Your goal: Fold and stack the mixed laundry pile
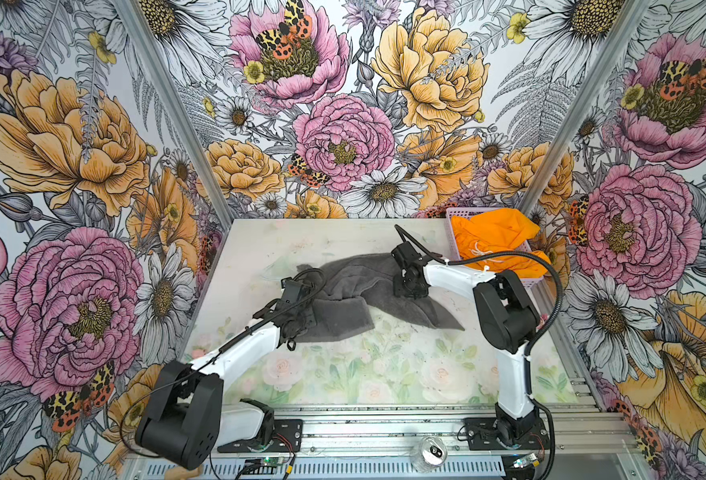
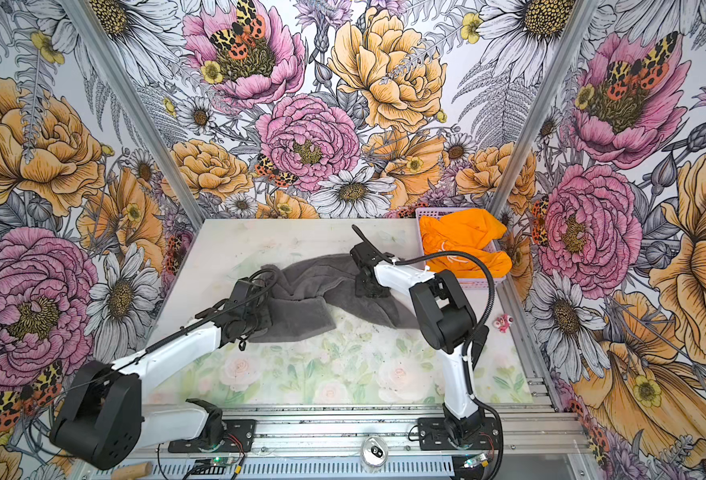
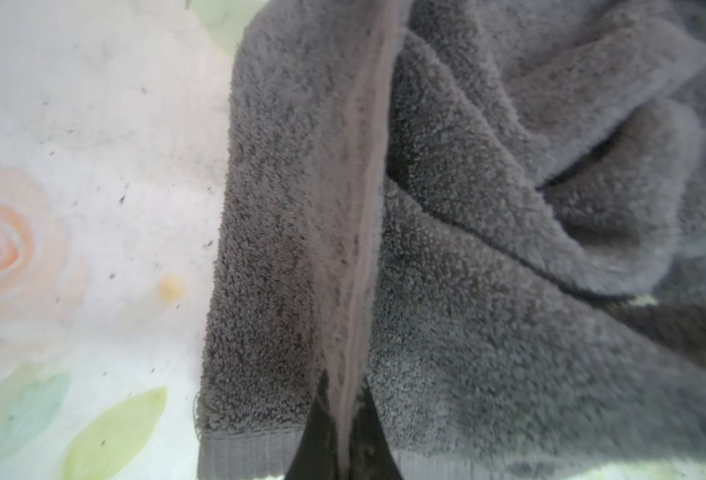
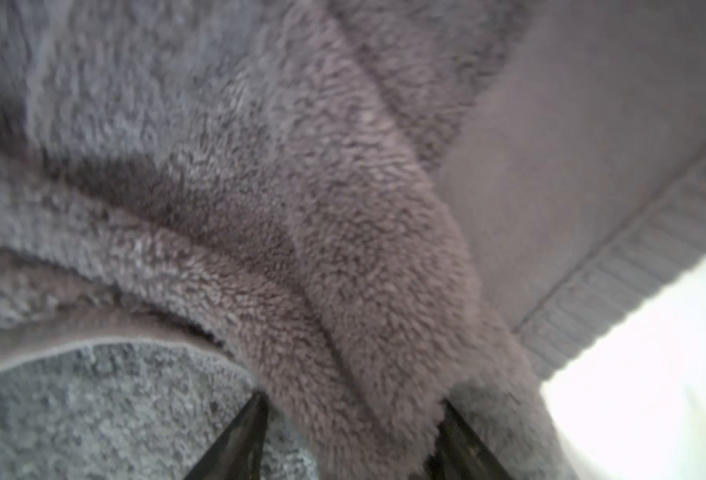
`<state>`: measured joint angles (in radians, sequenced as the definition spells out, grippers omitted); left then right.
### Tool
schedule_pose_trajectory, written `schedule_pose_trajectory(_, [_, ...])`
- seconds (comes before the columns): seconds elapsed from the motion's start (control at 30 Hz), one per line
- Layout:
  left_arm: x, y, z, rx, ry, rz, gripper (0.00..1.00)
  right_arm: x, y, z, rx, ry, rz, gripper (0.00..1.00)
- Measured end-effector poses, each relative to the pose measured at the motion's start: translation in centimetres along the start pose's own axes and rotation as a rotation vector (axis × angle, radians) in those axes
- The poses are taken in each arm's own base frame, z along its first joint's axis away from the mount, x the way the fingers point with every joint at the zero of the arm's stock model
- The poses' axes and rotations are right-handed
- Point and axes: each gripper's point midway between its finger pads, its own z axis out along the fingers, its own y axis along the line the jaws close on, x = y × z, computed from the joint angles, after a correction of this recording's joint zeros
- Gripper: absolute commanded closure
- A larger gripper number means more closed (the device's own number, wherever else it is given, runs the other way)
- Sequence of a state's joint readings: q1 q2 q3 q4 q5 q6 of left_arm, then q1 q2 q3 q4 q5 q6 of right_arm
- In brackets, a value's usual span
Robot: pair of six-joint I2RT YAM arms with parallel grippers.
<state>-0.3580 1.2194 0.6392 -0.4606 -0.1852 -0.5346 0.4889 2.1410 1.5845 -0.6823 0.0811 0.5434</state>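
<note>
Left wrist view, left jaws pinching plush towel hem, right jaws apart astride fold.

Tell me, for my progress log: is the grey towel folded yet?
Not folded: the grey towel lies bunched and twisted on the table, in loose ridges.

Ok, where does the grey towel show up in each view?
In a top view: towel crumpled mid-table between the arms.
In a top view: towel mid-table too.
Left wrist: fills most of the picture, a fold pinched in the left gripper.
Right wrist: fills nearly everything, a fold between the spread fingers of the right gripper.
Shared landmark: the rose-print table, washed out in the right wrist view.
</note>
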Motion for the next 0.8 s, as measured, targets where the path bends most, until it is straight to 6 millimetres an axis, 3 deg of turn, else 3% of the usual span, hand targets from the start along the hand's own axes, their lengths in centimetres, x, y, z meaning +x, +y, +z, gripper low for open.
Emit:
schedule_pose_trajectory(0.13, [1.3, 0.6, -2.2, 0.049, -0.004, -0.086, 1.00, -5.7, 2.1, 1.0, -0.043, -0.075, -0.017, 0.31])
schedule_pose_trajectory(0.2, [1.8, 0.9, -3.2, 0.067, -0.008, -0.127, 1.00, -6.6, 2.4, 0.5, -0.055, -0.095, -0.030, 0.30])
schedule_pose_trajectory(0.3, [1.9, 1.3, -4.9, 0.099, -0.033, -0.182, 1.00, -6.0, 2.3, -1.7, -0.071, -0.098, -0.049, 0.29])
schedule_pose_trajectory(0.4, [2.0, 1.4, -5.6, 0.119, -0.044, -0.220, 1.00, -3.4, 2.6, -5.1, -0.112, -0.087, -0.081, 0.30])
schedule_pose_trajectory(0.57, [3.9, 2.4, -4.8, 0.089, 0.004, -0.243, 1.00, 4.0, 5.8, -9.4, -0.257, -0.043, -0.180, 0.33])
schedule_pose_trajectory(0.7, [4.7, 2.9, -4.7, 0.078, 0.017, -0.258, 1.00, 9.5, 8.7, -8.3, -0.328, 0.041, -0.272, 0.34])
schedule_pose_trajectory(0.8, [4.7, 3.0, -4.7, 0.083, 0.011, -0.265, 1.00, 11.5, 9.6, -6.3, -0.325, 0.091, -0.306, 0.33])
